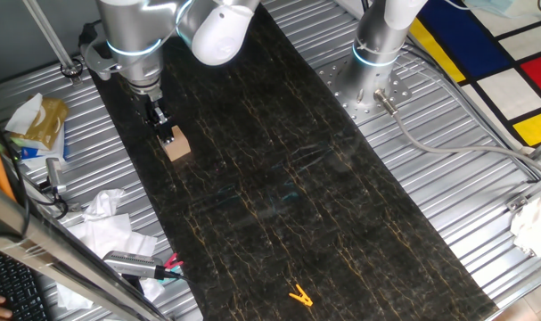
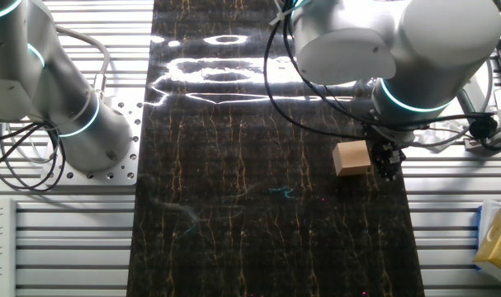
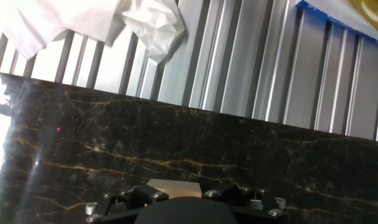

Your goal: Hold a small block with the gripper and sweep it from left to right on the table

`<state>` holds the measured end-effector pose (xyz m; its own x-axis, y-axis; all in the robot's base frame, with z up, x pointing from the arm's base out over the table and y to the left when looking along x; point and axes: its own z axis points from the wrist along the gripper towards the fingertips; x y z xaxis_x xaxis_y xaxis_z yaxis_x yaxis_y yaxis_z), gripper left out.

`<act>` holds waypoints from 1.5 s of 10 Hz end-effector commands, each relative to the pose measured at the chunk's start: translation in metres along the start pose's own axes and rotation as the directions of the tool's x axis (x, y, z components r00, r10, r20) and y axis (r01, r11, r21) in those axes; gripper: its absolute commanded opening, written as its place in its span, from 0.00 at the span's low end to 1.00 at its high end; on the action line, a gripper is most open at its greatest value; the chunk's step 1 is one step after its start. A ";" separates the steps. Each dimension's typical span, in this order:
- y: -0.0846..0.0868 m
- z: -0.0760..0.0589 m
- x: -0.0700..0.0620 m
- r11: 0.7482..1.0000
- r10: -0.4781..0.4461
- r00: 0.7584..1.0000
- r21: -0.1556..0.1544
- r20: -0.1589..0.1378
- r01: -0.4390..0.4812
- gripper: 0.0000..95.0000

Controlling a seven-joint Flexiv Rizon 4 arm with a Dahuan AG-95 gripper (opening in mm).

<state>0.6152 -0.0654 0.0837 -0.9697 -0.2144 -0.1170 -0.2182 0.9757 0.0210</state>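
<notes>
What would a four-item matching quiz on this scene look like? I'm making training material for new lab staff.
Things:
1. small block
2. yellow clip
3. table
4. crumpled white paper

Descriptions:
A. black with gold veins
B. lying alone near the table's end, far from the arm
C. on the ribbed metal beside the table
D. at the tip of the gripper

Pairs: 1-D, 2-B, 3-A, 4-C

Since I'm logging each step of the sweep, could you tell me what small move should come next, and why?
Probably lower the open gripper around the small block. The gripper appears to be just above the block near the table's edge, with long bare marble ahead.
</notes>
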 end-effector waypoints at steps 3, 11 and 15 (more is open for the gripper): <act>0.001 0.000 0.001 1.000 0.013 1.000 0.003 0.004 -0.013 0.80; 0.006 0.004 0.003 1.000 0.027 1.000 0.007 0.012 -0.027 0.80; 0.007 0.005 0.006 0.999 0.032 0.999 0.004 0.032 -0.033 0.80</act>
<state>0.6077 -0.0599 0.0778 -0.9724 -0.1792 -0.1498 -0.1840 0.9827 0.0189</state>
